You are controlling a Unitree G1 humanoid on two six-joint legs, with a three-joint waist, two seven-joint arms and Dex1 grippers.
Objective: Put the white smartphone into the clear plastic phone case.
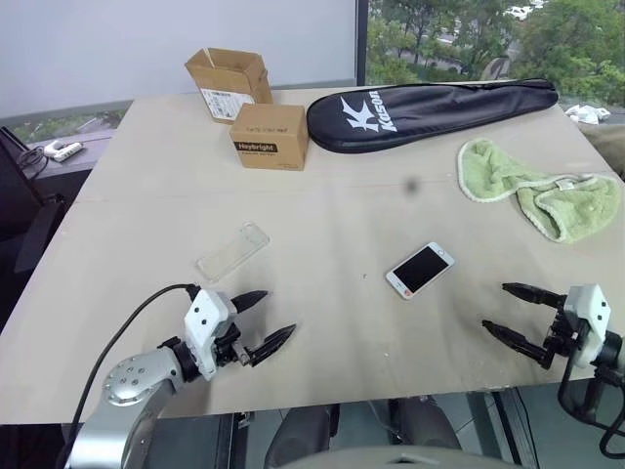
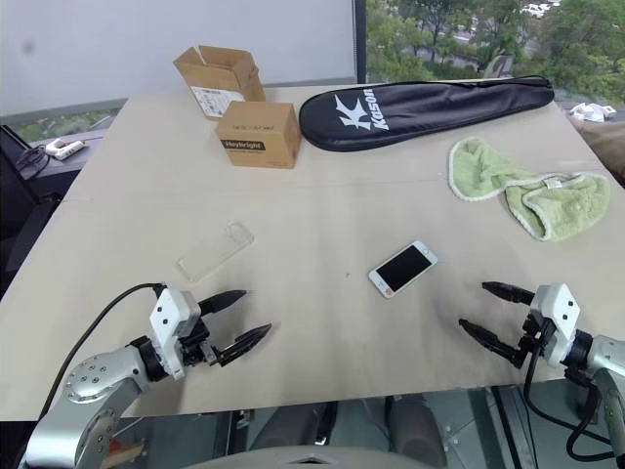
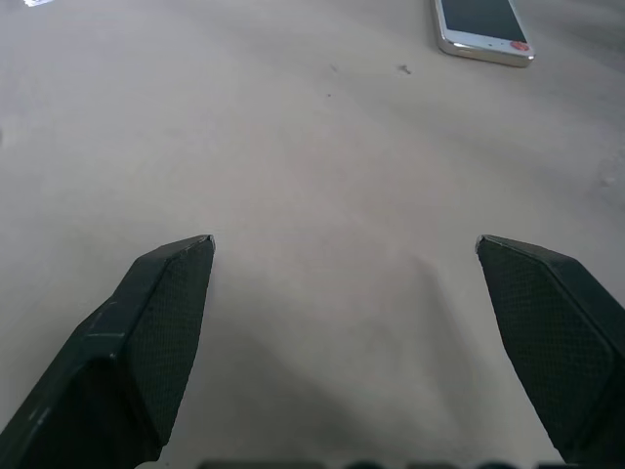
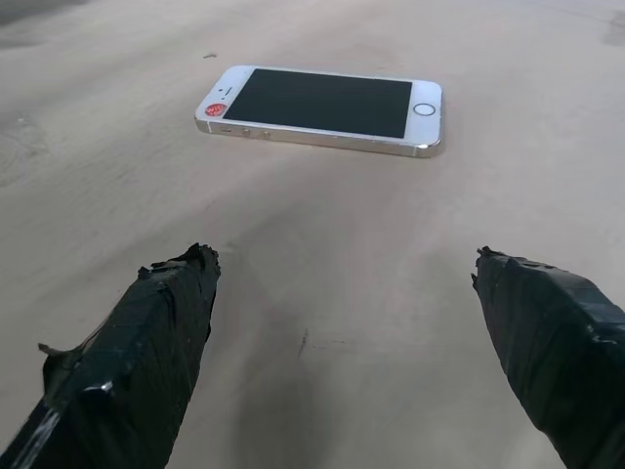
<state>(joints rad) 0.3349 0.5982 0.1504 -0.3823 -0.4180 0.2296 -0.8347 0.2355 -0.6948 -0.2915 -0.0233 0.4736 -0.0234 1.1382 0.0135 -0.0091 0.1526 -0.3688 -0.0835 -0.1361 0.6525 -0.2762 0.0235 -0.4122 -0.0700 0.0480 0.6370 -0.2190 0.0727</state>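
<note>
Starting out, you have both claws wide and holding nothing. The left claw (image 1: pixel 264 318) hangs low over the near left part of the desk (image 1: pixel 322 195). The right claw (image 1: pixel 506 309) hangs over the near right part.

The white smartphone (image 1: pixel 420 270) lies flat with its screen up, a bit right of the middle, near the right claw and apart from it. The clear plastic phone case (image 1: pixel 233 252) lies flat on the left, just past the left claw. Phone and case are well apart.

I think the first job is picking up the phone. Bring the right claw in low and line its fingers up with the phone's long sides. The phone is thin and flat, so it may slide away; close slowly. The case is hard to see and light, so hold it down with the left claw when you press the phone in.
</note>
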